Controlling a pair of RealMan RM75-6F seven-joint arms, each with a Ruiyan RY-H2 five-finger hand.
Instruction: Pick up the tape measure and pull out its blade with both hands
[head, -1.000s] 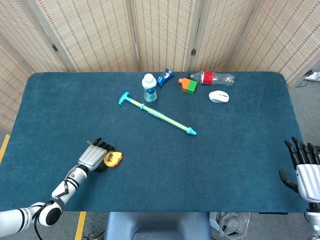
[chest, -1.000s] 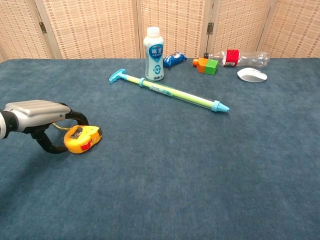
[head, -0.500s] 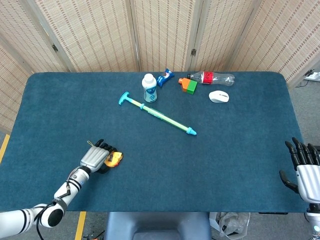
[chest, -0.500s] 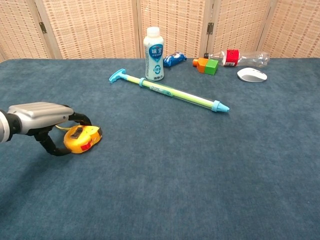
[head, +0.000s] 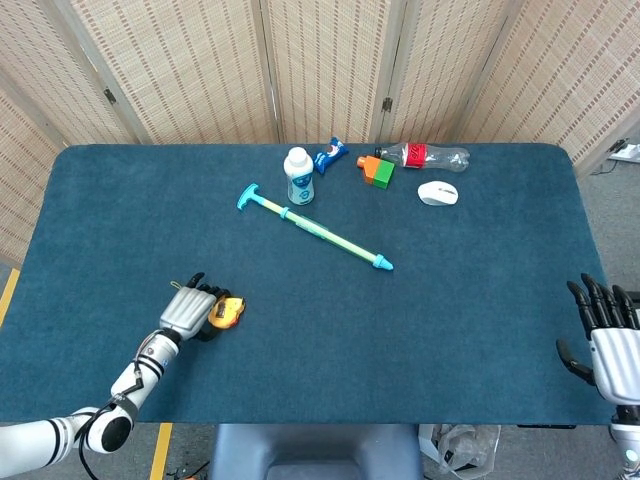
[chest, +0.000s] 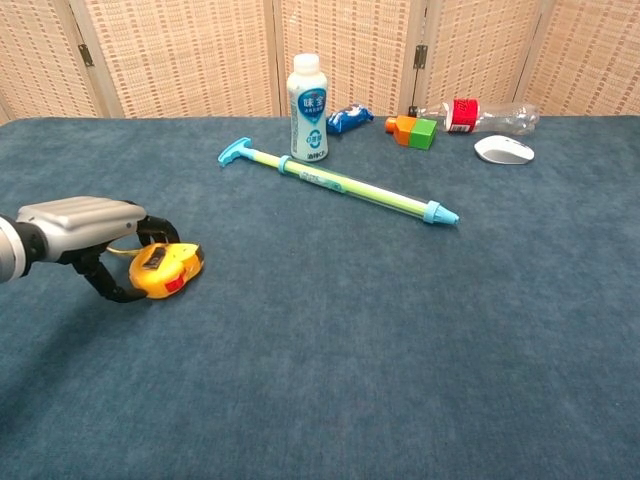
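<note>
Near the table's front-left corner, the yellow tape measure sits on the blue cloth, its long axis running left to right. Curled around it, the left hand clasps its left end. At the right edge, the right hand hangs with fingers spread, empty.

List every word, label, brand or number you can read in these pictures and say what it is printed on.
"味全": on the blue label of the white bottle, in the chest view.
Red label on the clear plastic bottle: too blurred to read.
Blue wrapper: print too small to read.
Tape measure held by the left hand: no markings readable.
</note>
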